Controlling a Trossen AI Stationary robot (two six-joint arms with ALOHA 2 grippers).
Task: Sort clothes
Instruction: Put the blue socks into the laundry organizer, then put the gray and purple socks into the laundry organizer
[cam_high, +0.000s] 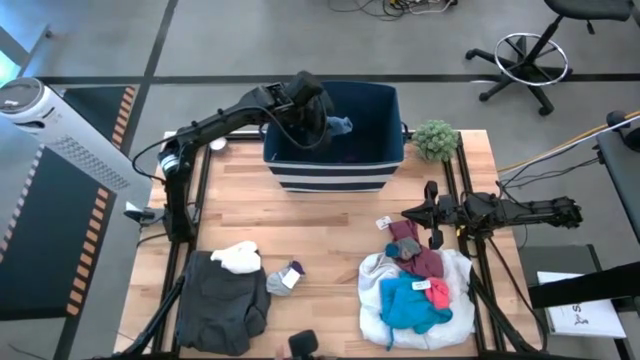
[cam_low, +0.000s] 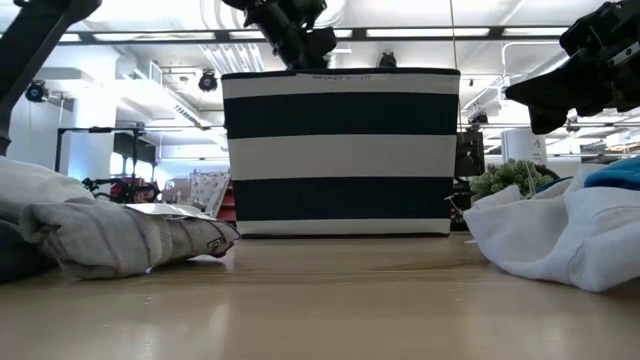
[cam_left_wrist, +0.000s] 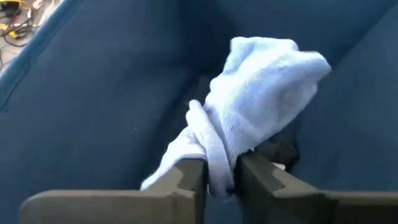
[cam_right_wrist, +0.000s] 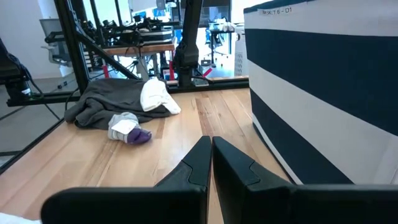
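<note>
**Release of a light blue garment into the striped bin.**
The light blue garment (cam_left_wrist: 249, 112) hung inside the bin (cam_high: 334, 178), pinched between the left tool's (cam_left_wrist: 221, 177) barely parted fingers; a clean drop required spreading them fully above the bin's middle before lifting clear. The right tool (cam_right_wrist: 211, 163), pressed together, waited over the counter (cam_high: 330, 230) right of the bin.

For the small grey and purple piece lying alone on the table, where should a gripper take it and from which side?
Take the small grey and purple piece at its bunched grey middle, coming straight down from above. It lies low on the table, apart from the dark grey garment, so a pinch on the raised folds probably holds better than one on its flat purple end.
</note>
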